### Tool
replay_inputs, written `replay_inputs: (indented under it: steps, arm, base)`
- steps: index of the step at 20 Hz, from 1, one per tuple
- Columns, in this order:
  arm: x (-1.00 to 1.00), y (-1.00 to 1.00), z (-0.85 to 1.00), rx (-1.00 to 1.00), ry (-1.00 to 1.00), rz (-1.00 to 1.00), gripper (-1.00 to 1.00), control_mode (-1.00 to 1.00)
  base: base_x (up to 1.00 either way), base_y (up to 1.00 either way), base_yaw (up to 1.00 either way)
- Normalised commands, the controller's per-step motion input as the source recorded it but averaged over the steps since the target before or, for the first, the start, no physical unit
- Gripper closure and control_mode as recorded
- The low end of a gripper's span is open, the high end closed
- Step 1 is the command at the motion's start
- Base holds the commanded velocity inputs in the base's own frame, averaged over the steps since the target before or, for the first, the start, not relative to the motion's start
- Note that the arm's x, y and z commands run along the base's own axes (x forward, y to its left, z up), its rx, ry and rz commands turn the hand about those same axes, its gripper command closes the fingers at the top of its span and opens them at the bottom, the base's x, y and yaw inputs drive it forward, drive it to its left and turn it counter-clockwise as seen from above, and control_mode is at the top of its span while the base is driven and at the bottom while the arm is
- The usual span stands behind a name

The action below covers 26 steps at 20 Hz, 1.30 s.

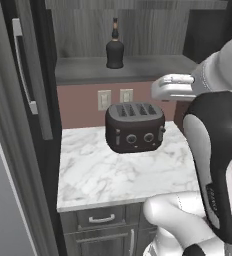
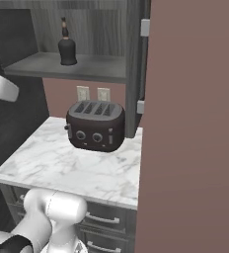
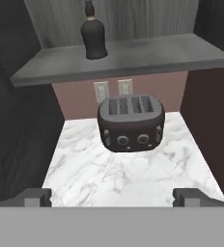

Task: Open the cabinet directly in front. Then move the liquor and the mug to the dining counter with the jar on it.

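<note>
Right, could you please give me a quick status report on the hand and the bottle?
Hand open, empty, back over the marble counter. Cabinet open; bottle upright on its shelf, untouched. Toaster sits below the shelf, in the approach.

The liquor [image 2: 67, 47] stands on the open cabinet [image 2: 82, 65] shelf above the toaster [image 2: 95, 125].

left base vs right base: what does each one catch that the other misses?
Left base alone: the open cabinet door with its long silver handle on the left, and the white arm big at the right.
Right base alone: a plain brownish wall panel covering the right side, and the handle of the cabinet's open right door.
Both: the liquor upright on the cabinet shelf, the dark toaster on the marble counter, two wall outlets, and drawers below.
</note>
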Motion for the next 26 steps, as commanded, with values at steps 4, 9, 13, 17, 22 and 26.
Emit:
replay_inputs:
  steps: [4, 9, 13, 17, 22, 26]
  arm:
    - [-0.19, 0.02, 0.21, -0.04, 0.0, 0.31, -1.0, -1.0]
    - [-0.02, 0.0, 0.01, 0.0, -0.02, 0.06, -1.0, -1.0]
    - [0.01, 0.0, 0.0, 0.0, -0.22, 0.0, -1.0, -1.0]
    - [0.29, -0.04, 0.0, 0.0, -0.18, -0.03, -1.0, -1.0]
    - [0.41, -0.09, 0.01, 0.0, -0.15, 0.0, -1.0, -1.0]
    - [0.55, -0.08, 0.0, 0.0, -0.11, 0.0, -1.0, -1.0]
  base:
    - [0.0, 0.0, 0.0]
    - [0.0, 0.0, 0.0]
    - [0.0, 0.0, 0.0]
    - [0.0, 0.0, 0.0]
    - [0.0, 0.0, 0.0]
    - [0.0, 0.0, 0.0]
